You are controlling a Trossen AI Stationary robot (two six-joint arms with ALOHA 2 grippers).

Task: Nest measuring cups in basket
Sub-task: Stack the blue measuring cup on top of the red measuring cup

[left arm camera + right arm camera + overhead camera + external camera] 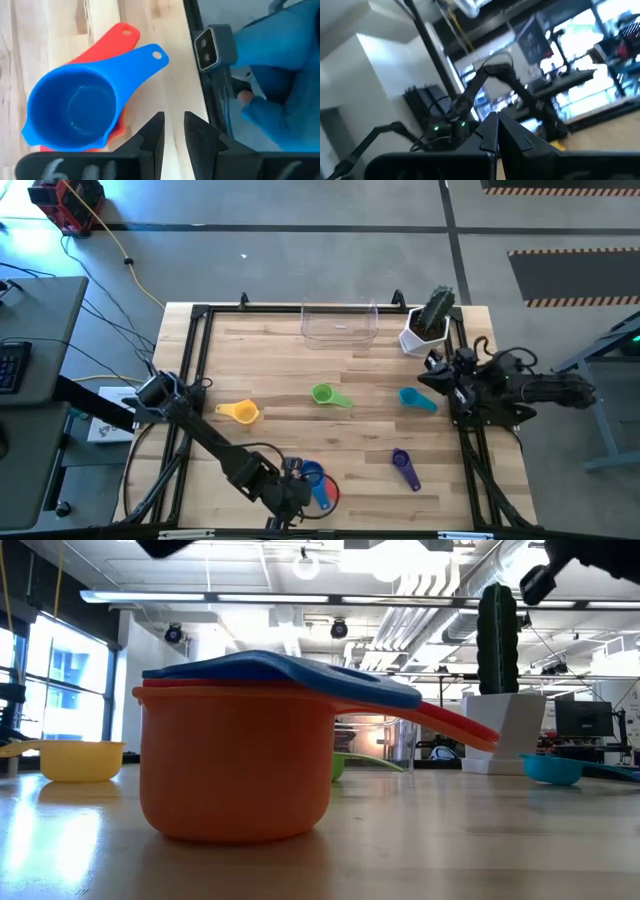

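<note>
We note the left gripper (173, 131), fingers slightly apart and empty, beside the stacked blue (75, 110), red (107, 47) and orange (235, 765) plastic measuring cups at the bench's near edge, the clear rectangular plastic basket (340, 326) at the far edge, and the right gripper (497, 131) closed at the right edge.

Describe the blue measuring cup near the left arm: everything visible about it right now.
The blue measuring cup is glossy plastic, round, empty, with a small pour lip and a flat handle ending in a hanging hole. It sits upright, nested in the red cup, which in turn sits in the orange cup, near the table's front edge, outside the basket. The left end effector hovers beside it, fingers slightly apart, not touching.
</note>
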